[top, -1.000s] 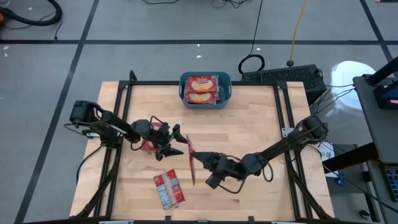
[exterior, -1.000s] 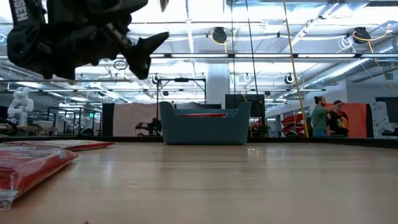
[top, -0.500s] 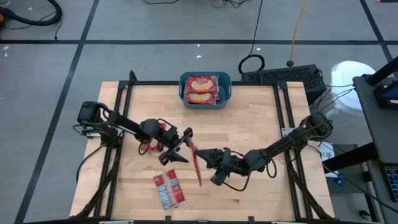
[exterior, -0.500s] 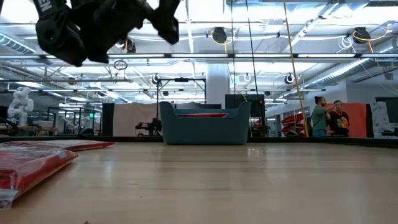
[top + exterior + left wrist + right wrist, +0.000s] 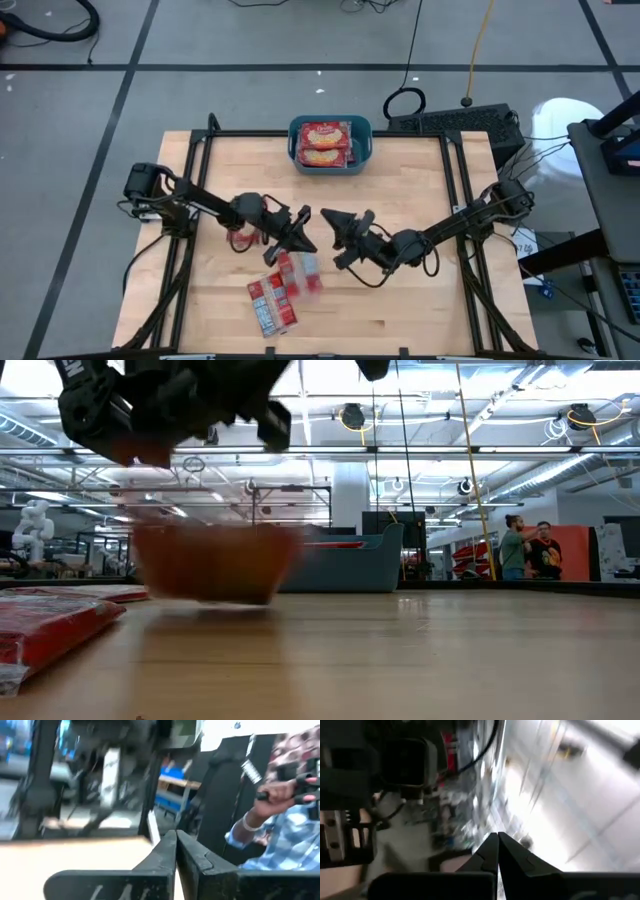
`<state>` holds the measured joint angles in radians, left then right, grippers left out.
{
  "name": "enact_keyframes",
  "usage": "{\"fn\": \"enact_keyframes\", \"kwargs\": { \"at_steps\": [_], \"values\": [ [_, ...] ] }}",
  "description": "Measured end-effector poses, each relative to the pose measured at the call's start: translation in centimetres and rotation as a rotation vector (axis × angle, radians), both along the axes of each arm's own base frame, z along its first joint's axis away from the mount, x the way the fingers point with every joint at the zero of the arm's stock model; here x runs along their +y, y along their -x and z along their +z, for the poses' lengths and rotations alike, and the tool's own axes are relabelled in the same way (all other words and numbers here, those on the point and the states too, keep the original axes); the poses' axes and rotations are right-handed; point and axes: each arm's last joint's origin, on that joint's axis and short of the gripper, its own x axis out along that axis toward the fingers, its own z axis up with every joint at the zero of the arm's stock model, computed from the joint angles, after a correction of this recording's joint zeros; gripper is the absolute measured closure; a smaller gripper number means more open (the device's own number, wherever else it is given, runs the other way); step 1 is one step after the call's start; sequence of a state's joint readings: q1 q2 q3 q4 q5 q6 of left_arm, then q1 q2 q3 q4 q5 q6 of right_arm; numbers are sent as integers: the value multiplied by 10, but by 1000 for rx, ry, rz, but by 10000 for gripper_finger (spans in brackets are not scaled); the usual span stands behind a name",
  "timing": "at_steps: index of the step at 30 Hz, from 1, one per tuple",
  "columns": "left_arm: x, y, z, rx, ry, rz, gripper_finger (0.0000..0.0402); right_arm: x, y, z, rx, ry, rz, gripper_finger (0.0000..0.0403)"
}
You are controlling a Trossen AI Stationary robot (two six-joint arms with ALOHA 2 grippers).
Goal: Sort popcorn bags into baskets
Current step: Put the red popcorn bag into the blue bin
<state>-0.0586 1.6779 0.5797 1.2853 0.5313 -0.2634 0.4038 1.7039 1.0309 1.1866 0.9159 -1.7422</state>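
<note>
The left hand (image 5: 300,230) and right hand (image 5: 335,230) are hovering mid-tabletop (image 5: 420,190), each pinched narrow and empty. A blurred popcorn bag (image 5: 300,275) is in mid-air, partly over another (image 5: 270,303); the basket (image 5: 295,128) is holding two.

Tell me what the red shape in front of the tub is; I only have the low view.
Observer: A popcorn bag, near the table's middle just below the left gripper, its edge over another bag.
Operator: Is either gripper holding it?
Observer: No. The left wrist view shows the left fingers shut on nothing, and the right gripper is shut and empty too.
Operator: Anything in the tub?
Observer: Two bags lie label-up, side by side, in the tub.
</note>
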Motion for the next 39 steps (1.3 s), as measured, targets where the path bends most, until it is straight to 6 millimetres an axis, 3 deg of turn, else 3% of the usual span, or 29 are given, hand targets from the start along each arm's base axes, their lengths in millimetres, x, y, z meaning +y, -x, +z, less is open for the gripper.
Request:
{"fn": "enact_keyframes", "kwargs": {
  "at_steps": [4,7,13,19,26,32,36,39],
  "values": [
    [3,-2,-10,101,-10,22,386,-1,-1,-10,-76,-285,-40,401],
    [4,-2,-15,149,-25,35,382,9,-2,-33,15,-423,12,386],
    [5,0,-24,293,-44,75,393,27,2,-68,188,-1009,356,325],
    [-7,13,-24,459,-195,242,389,35,4,-90,300,-1391,374,264],
    [-46,39,-23,536,-470,344,358,44,4,-122,390,-1502,290,218],
    [-75,55,-29,573,-568,322,273,46,2,-141,432,-1531,252,207],
    [-87,63,-33,599,-602,329,214,45,-2,-150,444,-1514,256,206],
    [-92,67,-35,612,-628,332,191,44,-3,-158,487,-1528,263,206]
  ]
}}
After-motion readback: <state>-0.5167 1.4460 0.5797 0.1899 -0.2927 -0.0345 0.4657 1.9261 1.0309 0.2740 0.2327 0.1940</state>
